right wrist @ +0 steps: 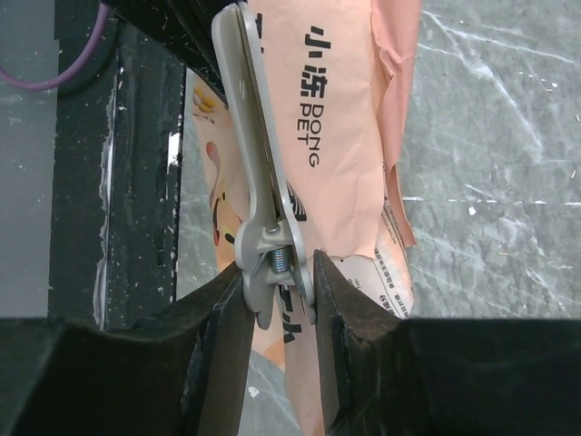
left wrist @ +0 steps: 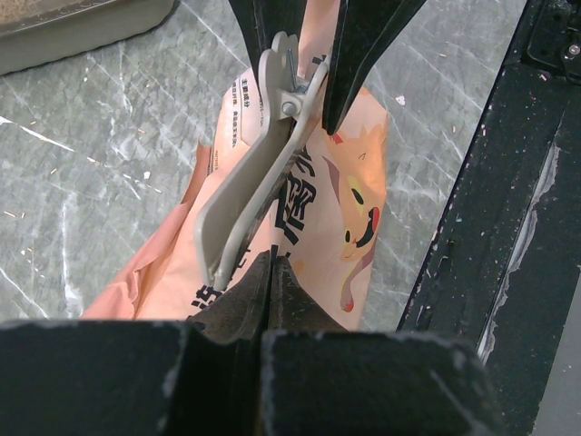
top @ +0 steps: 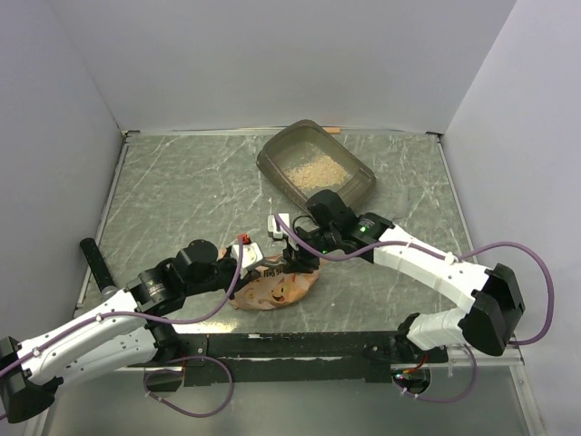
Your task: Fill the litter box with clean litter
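While the clean litter lies in a shallow patch inside the litter box at the marbled table's far side, the orange-pink Dong Pet bag is below the two grippers, well apart from it. The right gripper, part open, squeezes the handles of the grey bag clip. The left gripper is pinched fully together at the clip's other end.
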`<state>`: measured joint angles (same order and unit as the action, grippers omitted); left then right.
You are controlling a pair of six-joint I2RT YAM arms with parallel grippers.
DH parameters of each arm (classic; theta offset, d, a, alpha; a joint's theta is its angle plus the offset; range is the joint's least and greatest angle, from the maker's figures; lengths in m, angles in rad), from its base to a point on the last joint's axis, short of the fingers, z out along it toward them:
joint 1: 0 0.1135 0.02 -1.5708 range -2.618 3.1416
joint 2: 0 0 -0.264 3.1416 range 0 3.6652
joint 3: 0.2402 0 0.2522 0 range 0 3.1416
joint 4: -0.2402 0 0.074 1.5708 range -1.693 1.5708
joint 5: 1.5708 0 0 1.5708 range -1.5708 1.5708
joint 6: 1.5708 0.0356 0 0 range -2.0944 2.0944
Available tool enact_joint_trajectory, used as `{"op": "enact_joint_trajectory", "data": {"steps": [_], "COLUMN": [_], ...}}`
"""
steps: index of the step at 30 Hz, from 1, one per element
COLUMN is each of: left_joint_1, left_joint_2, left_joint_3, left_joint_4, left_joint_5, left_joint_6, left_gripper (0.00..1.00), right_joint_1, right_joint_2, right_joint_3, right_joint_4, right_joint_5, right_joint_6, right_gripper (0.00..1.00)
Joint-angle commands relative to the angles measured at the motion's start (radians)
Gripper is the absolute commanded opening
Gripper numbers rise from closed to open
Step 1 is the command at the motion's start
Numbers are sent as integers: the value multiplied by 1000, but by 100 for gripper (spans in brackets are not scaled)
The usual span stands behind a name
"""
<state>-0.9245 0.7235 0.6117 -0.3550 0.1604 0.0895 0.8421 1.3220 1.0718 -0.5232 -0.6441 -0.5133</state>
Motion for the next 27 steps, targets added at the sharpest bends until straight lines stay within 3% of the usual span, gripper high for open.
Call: {"op": "enact_joint_trajectory", "data": {"steps": [1, 4, 5, 11, 27], "left_joint_1": [-2, -4, -2, -2, -2], "left_joint_2": [-6, -6, -7, -10, -9], "left_joint_3": [20, 20, 20, 19, 22], "left_joint_4": [67, 67, 67, 68, 67], "left_joint_5": [-2, -5, -4, -4, -2], "left_joint_6": [1, 0, 0, 0, 1], "left_gripper": [1, 1, 1, 1, 1], "right_joint_1": [3, 3, 2, -8, -8], "right_joint_2": [-63, -47, -31, 11, -52], "right_joint_3": [-1, 13, 26, 60, 96], "right_joint_4": [66, 43, 2, -190, -399], "right_joint_5": [-29, -22, -5, 55, 268], "right_joint_6": [10, -1, -5, -74, -169], "right_gripper": [33, 2, 0, 0, 0]}}
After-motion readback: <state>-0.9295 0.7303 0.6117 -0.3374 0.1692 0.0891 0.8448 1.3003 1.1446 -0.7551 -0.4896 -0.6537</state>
